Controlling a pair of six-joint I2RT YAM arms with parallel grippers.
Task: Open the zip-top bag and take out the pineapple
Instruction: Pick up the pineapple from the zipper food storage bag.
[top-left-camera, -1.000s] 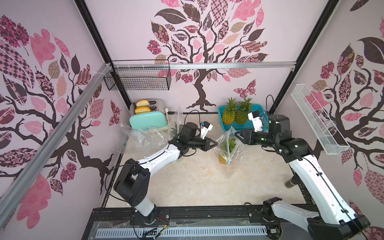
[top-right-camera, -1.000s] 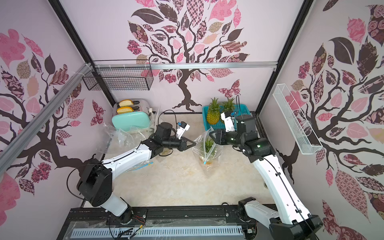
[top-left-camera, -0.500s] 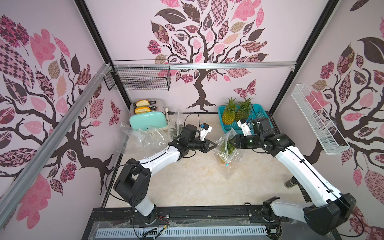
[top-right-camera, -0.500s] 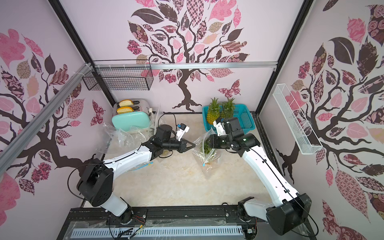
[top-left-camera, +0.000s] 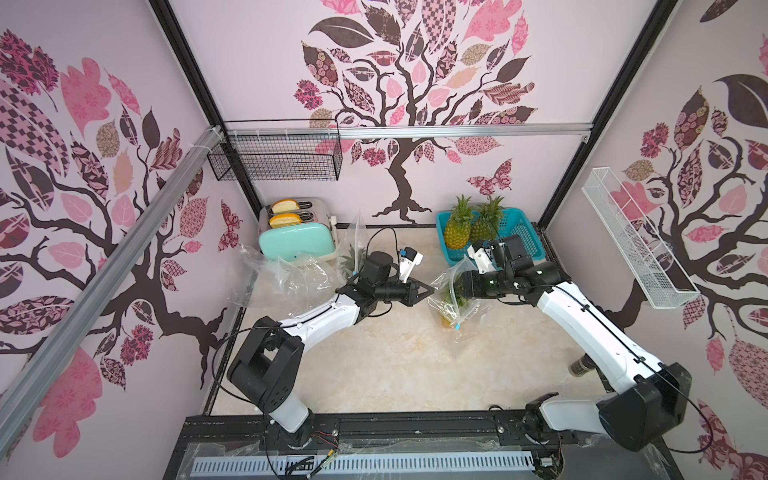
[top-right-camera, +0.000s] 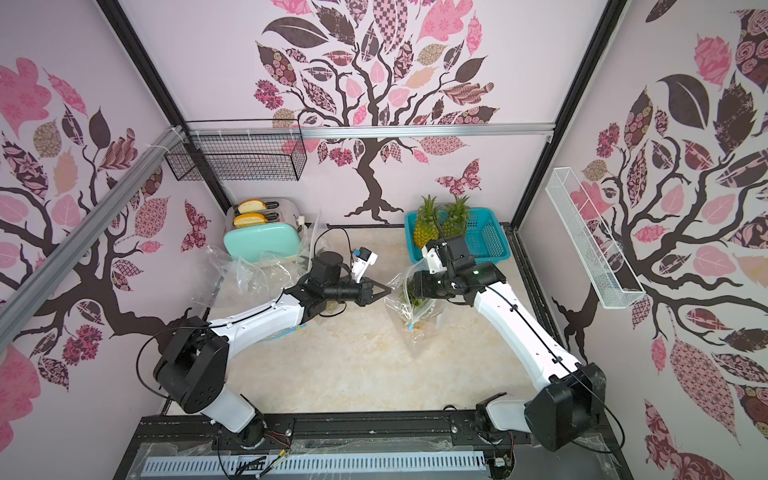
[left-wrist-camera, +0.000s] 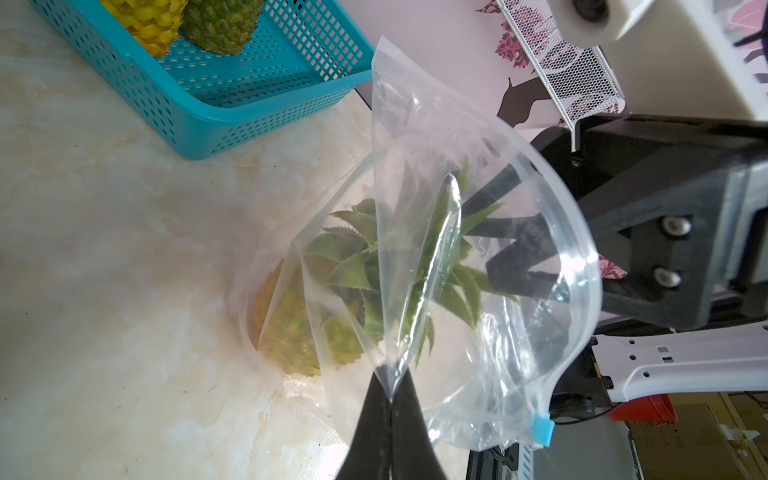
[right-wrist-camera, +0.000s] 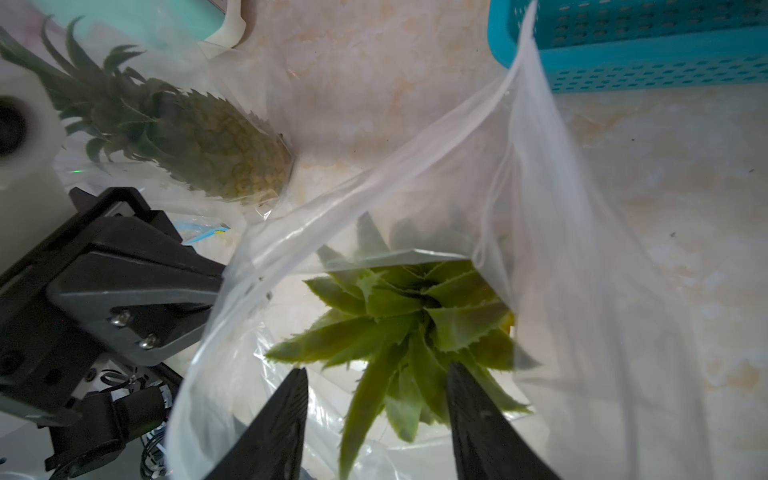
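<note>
In both top views, your left gripper (top-left-camera: 431, 289) pinches one wall of the clear zip-top plastic bag (top-left-camera: 461, 308), its two fingers pressed together on the film. The right gripper (top-left-camera: 459, 286) reaches into the bag's mouth from the opposite side.

In the left wrist view, the film is nipped right at the closed fingertips (left-wrist-camera: 374, 424). The small yellow-green pineapple (left-wrist-camera: 307, 332) stands inside the bag beyond them, its leafy crown toward the mouth.

In the right wrist view, the right fingers (right-wrist-camera: 282, 424) stand spread inside the bag. The crown's leaves lie between and just ahead of them, and the fruit's long axis runs on away from the fingertips. Your right arm looks the nearer for the grab.
</note>
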